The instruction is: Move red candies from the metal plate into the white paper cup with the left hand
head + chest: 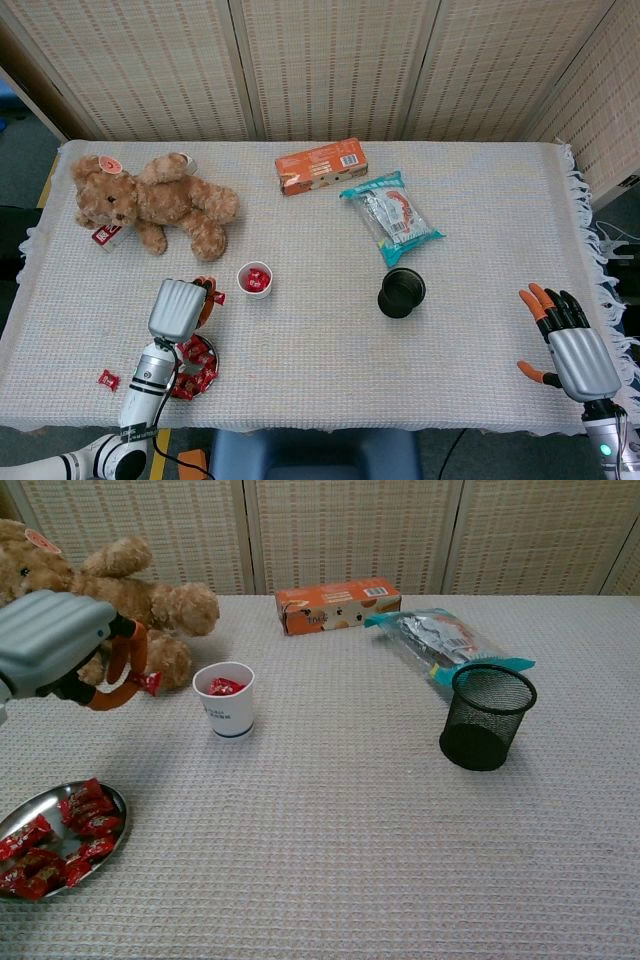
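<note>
Overhead, my left hand point(178, 306) sits lower left, pinching a red candy point(217, 297) just left of the white paper cup point(255, 279); metal plate point(214, 357) below. My right hand point(572, 345) rests lower right, fingers spread, empty.

Chest view: left hand point(60, 645) raised at upper left, candy point(148, 683) between fingertips, beside the cup point(226, 699). Plate point(117, 798) holds more candies at lower left.
</note>
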Robot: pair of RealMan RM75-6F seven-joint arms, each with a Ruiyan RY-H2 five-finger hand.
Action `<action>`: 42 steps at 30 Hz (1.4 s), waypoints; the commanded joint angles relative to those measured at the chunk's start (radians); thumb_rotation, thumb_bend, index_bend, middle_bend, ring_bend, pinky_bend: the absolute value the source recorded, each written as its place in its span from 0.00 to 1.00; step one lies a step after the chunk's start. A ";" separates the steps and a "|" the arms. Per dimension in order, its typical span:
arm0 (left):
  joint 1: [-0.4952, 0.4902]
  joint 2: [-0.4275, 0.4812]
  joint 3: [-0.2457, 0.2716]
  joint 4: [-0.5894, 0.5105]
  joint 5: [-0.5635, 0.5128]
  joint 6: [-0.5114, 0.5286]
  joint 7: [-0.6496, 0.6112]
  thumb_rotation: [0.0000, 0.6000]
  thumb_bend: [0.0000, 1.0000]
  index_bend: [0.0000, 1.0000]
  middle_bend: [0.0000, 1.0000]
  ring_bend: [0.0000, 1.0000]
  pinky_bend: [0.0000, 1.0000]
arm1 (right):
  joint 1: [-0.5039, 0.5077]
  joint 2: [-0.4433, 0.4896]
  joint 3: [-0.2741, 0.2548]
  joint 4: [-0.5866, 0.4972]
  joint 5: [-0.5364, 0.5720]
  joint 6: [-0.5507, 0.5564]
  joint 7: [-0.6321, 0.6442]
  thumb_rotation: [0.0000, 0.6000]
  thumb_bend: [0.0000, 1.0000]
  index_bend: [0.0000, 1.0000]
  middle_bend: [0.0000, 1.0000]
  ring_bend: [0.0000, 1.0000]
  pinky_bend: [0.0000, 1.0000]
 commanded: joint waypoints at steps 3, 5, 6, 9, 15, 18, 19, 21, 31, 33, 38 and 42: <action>-0.076 -0.030 -0.053 0.005 -0.045 -0.053 0.060 1.00 0.37 0.53 0.61 0.86 1.00 | 0.003 -0.002 0.002 0.000 0.006 -0.006 -0.004 1.00 0.04 0.00 0.00 0.00 0.00; -0.098 -0.052 -0.057 0.025 -0.059 -0.069 0.084 1.00 0.37 0.53 0.61 0.86 1.00 | 0.003 -0.002 0.003 0.001 0.009 -0.008 -0.004 1.00 0.04 0.00 0.00 0.00 0.00; -0.108 -0.063 -0.059 0.037 -0.066 -0.076 0.092 1.00 0.37 0.53 0.61 0.86 1.00 | 0.003 -0.002 0.003 0.001 0.010 -0.008 -0.004 1.00 0.04 0.00 0.00 0.00 0.00; -0.132 -0.098 -0.061 0.077 -0.083 -0.090 0.106 1.00 0.38 0.53 0.61 0.86 1.00 | 0.004 -0.001 0.004 0.003 0.014 -0.009 0.000 1.00 0.04 0.00 0.00 0.00 0.00; -0.156 -0.145 -0.047 0.150 -0.102 -0.099 0.124 1.00 0.38 0.46 0.60 0.86 1.00 | 0.002 0.004 0.005 0.004 0.013 -0.005 0.011 1.00 0.05 0.00 0.00 0.00 0.00; -0.159 -0.158 -0.039 0.164 -0.103 -0.092 0.122 1.00 0.38 0.36 0.57 0.86 1.00 | 0.001 0.005 0.004 0.004 0.010 -0.003 0.012 1.00 0.04 0.00 0.00 0.00 0.00; -0.160 -0.160 -0.036 0.164 -0.099 -0.086 0.120 1.00 0.38 0.32 0.55 0.86 1.00 | 0.001 0.005 0.003 0.004 0.008 -0.002 0.013 1.00 0.04 0.00 0.00 0.00 0.00; -0.161 -0.160 -0.032 0.161 -0.091 -0.077 0.118 1.00 0.38 0.24 0.51 0.86 1.00 | 0.000 0.005 0.003 0.003 0.007 0.001 0.012 1.00 0.04 0.00 0.00 0.00 0.00; -0.029 0.021 0.088 -0.070 -0.023 0.037 0.044 1.00 0.38 0.22 0.42 0.86 1.00 | 0.000 0.010 0.000 0.005 0.004 -0.001 0.023 1.00 0.04 0.00 0.00 0.00 0.00; 0.016 0.080 0.131 -0.118 -0.009 0.059 0.007 1.00 0.38 0.22 0.41 0.86 1.00 | -0.001 0.010 -0.002 0.004 -0.002 0.003 0.024 1.00 0.04 0.00 0.00 0.00 0.00; 0.139 0.189 0.255 -0.126 0.044 0.136 -0.085 1.00 0.38 0.21 0.38 0.86 1.00 | -0.005 0.009 -0.006 -0.002 -0.019 0.016 0.019 1.00 0.04 0.00 0.00 0.00 0.00; 0.222 0.216 0.324 -0.078 0.078 0.183 -0.175 1.00 0.38 0.21 0.37 0.86 1.00 | -0.005 0.006 -0.012 -0.004 -0.033 0.017 0.012 1.00 0.05 0.00 0.00 0.00 0.00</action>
